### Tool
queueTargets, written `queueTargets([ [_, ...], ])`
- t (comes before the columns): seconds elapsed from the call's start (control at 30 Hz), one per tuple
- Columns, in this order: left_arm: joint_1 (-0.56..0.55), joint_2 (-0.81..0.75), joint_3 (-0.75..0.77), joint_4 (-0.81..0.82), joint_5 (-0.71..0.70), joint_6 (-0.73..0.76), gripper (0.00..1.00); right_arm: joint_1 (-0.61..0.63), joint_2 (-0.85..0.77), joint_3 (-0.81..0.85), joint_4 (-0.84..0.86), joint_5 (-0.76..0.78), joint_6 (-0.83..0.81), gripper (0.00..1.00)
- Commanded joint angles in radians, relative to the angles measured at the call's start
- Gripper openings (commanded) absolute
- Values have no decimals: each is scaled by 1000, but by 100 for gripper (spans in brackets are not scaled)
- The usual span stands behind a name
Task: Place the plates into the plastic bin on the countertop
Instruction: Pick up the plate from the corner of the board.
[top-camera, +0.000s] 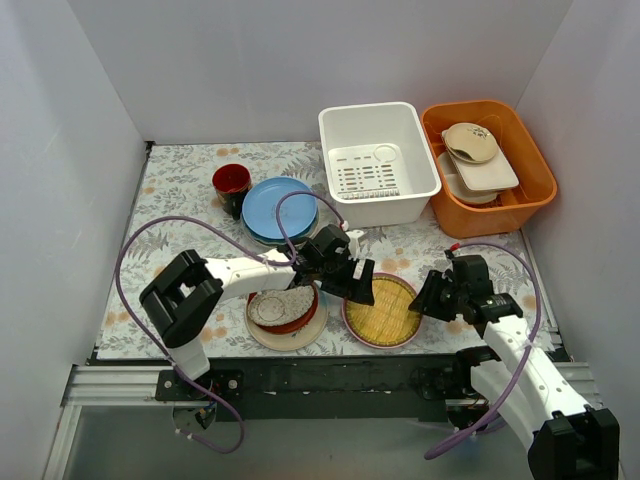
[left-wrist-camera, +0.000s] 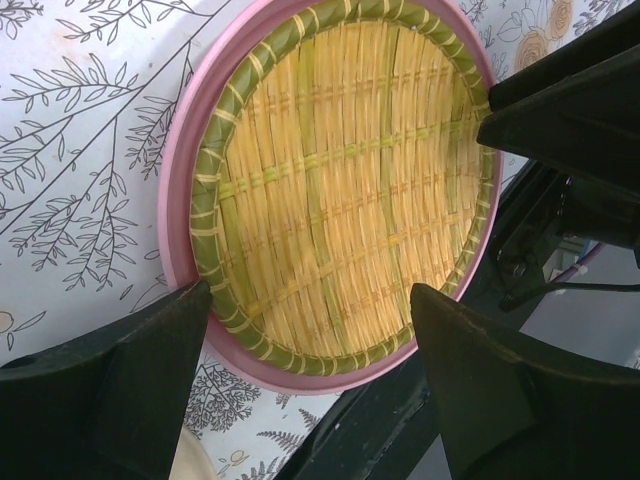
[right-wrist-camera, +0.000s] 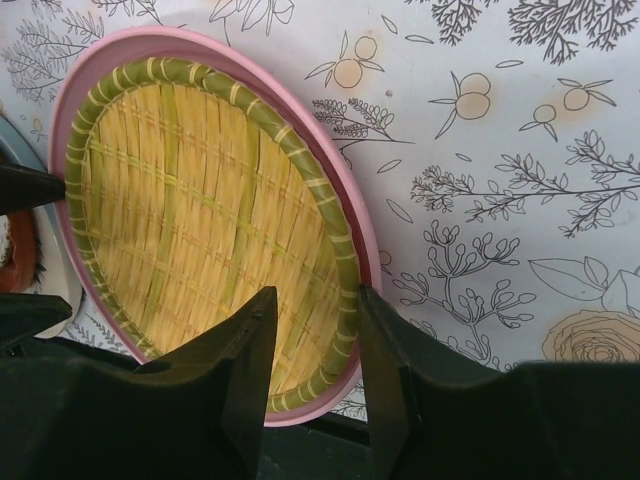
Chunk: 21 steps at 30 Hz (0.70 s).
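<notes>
The pink-rimmed plate with the yellow woven centre (top-camera: 383, 312) lies flat at the front of the patterned countertop (top-camera: 180, 185). My left gripper (top-camera: 356, 284) hovers at its left edge, jaws wide open and empty; in the left wrist view the plate (left-wrist-camera: 340, 170) shows beyond my open gripper (left-wrist-camera: 310, 375). My right gripper (top-camera: 423, 300) is at the plate's right edge; in the right wrist view its open gripper (right-wrist-camera: 315, 335) straddles the plate's rim (right-wrist-camera: 345, 250), one finger over the weave, one outside. The white plastic bin (top-camera: 380, 165) stands empty at the back.
A stack of light blue and teal plates (top-camera: 280, 210) sits left of the bin, with a dark-red cup (top-camera: 231, 183) beside it. A red-brown plate with a speckled oval dish (top-camera: 285, 308) rests on a cream plate at front centre. An orange tub (top-camera: 530, 170) holds beige dishes.
</notes>
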Motion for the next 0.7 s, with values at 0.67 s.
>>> queueTargets([
  [0.67, -36, 160, 54, -10, 67, -17, 78, 10, -5, -76, 109, -103, 26, 46],
])
